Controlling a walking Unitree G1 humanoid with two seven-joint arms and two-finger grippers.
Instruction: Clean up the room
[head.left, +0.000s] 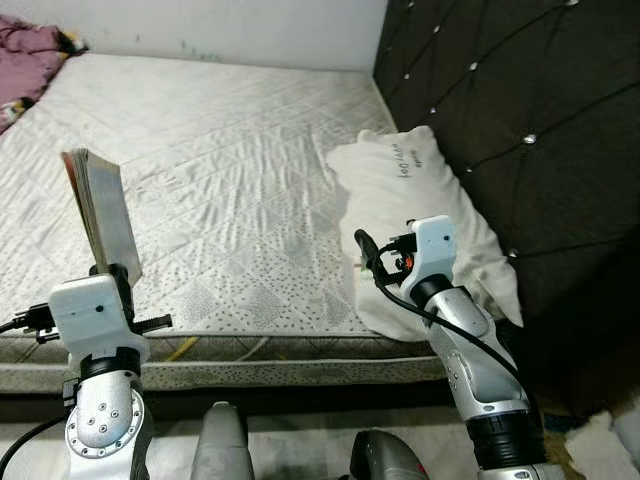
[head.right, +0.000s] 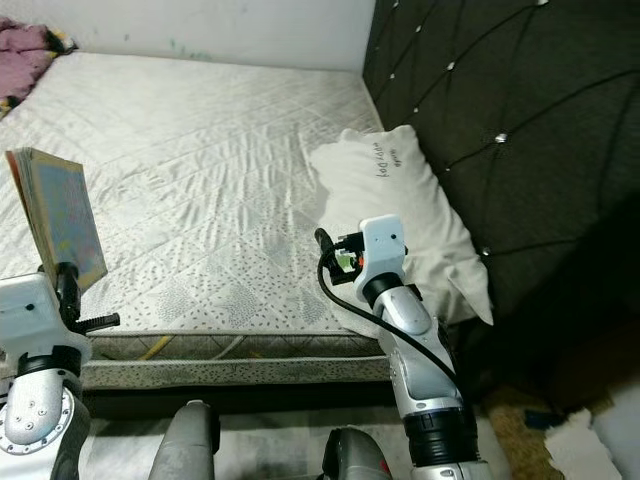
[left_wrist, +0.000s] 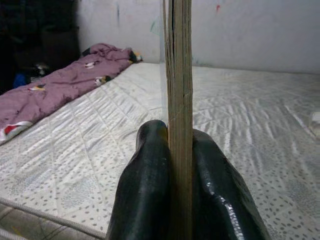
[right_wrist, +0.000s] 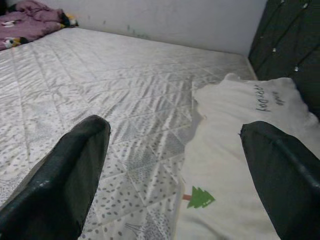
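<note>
Nearest, at the lower left: left gripper (left_wrist: 180, 165), fingers (left_wrist: 145, 190) clamped on a thin book (head.left: 102, 212), held upright over the near edge of the mattress (head.left: 230, 180). Seen edge-on in the left wrist view, with the page edges standing straight up between the two black pads. To the right, right gripper (right_wrist: 175, 165) spread wide, holding nothing, hovering above the near end of a white pillow (head.left: 420, 200). Pillow lying along the right side of the mattress, against the dark tufted headboard (head.left: 520, 120), with handwriting near its far end and a small green tree print (right_wrist: 200, 197) close to its near edge. Quilted, pale, dotted mattress cover, wrinkled toward the pillow. At the far left corner, a crumpled purple blanket (left_wrist: 55, 87). Beyond the bed, a plain white wall (head.left: 250, 30).
</note>
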